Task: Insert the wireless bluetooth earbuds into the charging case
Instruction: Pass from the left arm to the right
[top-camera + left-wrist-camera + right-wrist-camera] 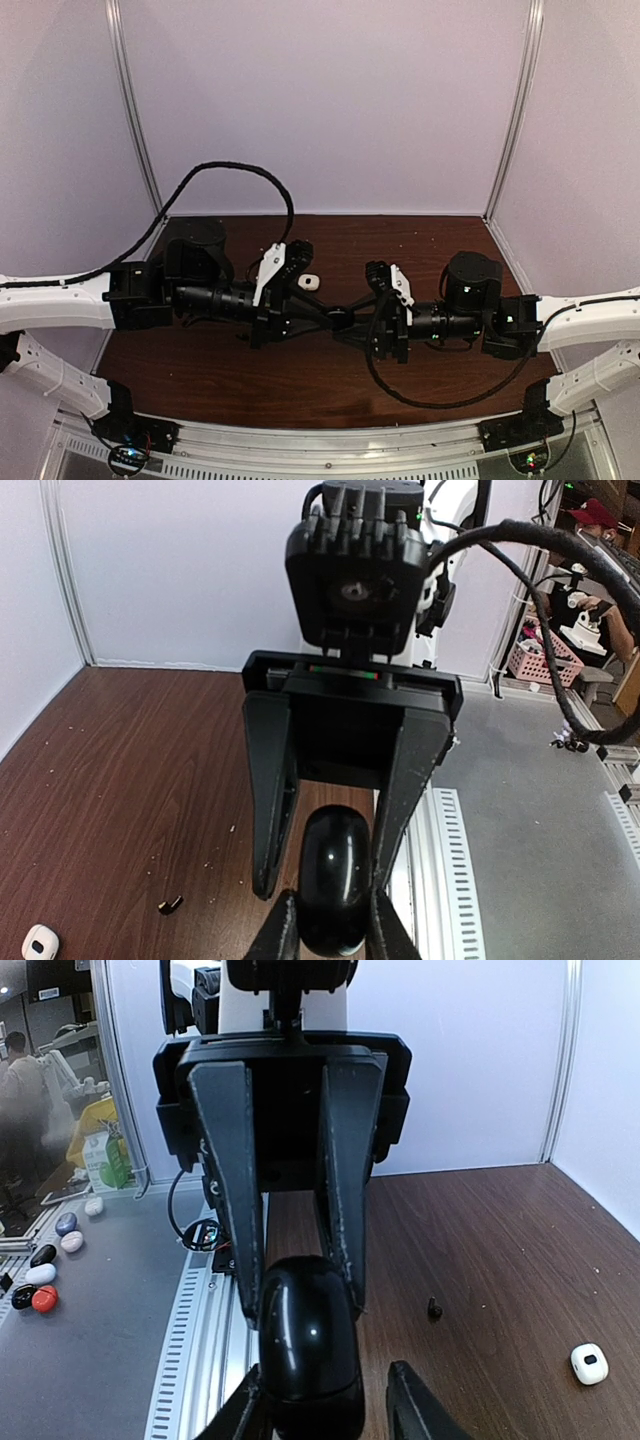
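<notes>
Black charging case mid-table, long axis left-right, pinched by left fingers; right fingers loosely spread around it. Black earbud loose on table, toward far edge of both.

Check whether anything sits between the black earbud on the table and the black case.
Nothing visible does. The black earbud lies loose on the table, apart from the black case clamped in the left gripper.
</notes>
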Available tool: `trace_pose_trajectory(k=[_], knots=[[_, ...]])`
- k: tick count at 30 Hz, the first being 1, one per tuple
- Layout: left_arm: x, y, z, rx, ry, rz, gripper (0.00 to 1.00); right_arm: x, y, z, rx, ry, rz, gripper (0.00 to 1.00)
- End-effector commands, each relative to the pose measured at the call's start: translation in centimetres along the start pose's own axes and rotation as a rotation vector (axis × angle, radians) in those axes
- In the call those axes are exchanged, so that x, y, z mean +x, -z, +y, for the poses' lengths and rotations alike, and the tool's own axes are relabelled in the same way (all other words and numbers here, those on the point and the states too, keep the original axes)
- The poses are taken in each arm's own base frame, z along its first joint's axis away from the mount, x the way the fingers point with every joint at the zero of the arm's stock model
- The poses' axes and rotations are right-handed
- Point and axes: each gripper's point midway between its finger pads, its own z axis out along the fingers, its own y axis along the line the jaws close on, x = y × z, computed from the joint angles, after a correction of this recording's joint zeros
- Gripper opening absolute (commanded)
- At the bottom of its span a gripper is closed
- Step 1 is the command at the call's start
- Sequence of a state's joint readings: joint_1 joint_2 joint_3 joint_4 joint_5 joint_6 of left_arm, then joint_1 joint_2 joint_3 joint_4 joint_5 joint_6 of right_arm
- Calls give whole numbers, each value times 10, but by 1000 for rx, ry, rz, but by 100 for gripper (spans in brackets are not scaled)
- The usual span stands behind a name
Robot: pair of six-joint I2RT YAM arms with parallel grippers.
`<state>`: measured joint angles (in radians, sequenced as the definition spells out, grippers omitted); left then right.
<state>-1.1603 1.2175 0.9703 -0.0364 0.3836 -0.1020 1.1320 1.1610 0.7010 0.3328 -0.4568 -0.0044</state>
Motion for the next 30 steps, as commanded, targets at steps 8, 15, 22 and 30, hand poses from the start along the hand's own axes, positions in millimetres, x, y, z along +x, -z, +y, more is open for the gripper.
trace_pose_trajectory(k=[8, 15, 22, 30], knots=[[2, 0, -1, -3, -23, 6, 0, -10, 3, 1, -14, 4, -25, 26], [-4, 3, 8, -54, -2, -8, 19, -10, 3, 3, -22, 15, -25, 15], [-12, 9, 24, -123, 55, -37, 33, -10, 7, 4, -18, 47, -33, 9], [-20, 26, 38, -161, 107, -86, 34, -6, 9, 5, -23, 62, -18, 6]])
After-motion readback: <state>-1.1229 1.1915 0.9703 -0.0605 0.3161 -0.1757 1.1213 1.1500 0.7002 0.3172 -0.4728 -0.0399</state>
